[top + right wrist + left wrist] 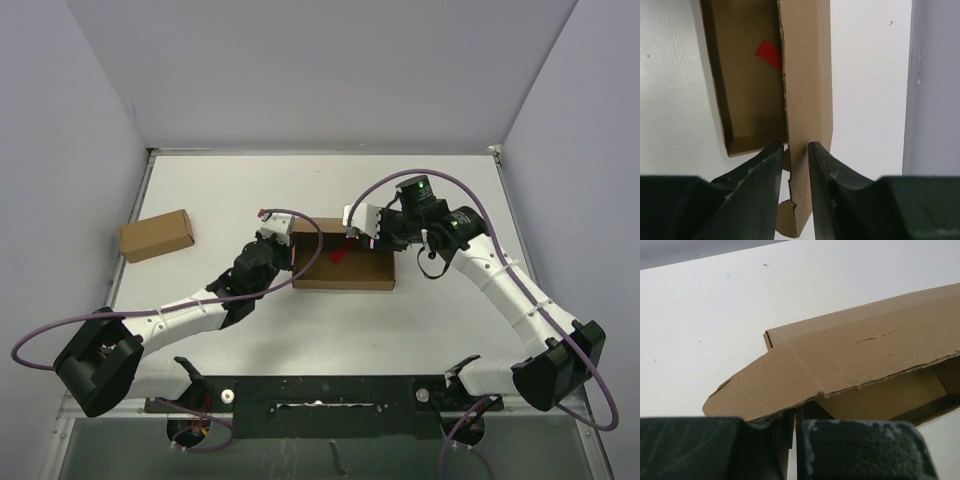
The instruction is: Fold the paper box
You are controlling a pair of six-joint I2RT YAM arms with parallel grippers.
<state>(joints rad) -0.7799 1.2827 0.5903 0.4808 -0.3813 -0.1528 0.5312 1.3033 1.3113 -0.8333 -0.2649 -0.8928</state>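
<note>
Left gripper (272,243): jaws together, seemingly nipping a thin cardboard edge at the 9 o'clock end of the paper box (345,275); in the wrist view a creased panel (850,355) leans over the fingers. Right gripper (796,165): at the box's 12 o'clock edge, jaws standing either side of an upright flap (807,75), close against it; cannot tell whether they are pressing it. The box sits mid-table between the two arms, tray formed with low walls up, top open, small flat red piece (338,254) lying inside. Judgement: roughly midway, since the base is shaped while the flaps remain to be folded in and the lid closed. Small brown box (156,236) lies well apart at 9 o'clock. The table (420,180) is white and matte, with plain grey walls (320,70) at 12, 3 and 9 o'clock.
</note>
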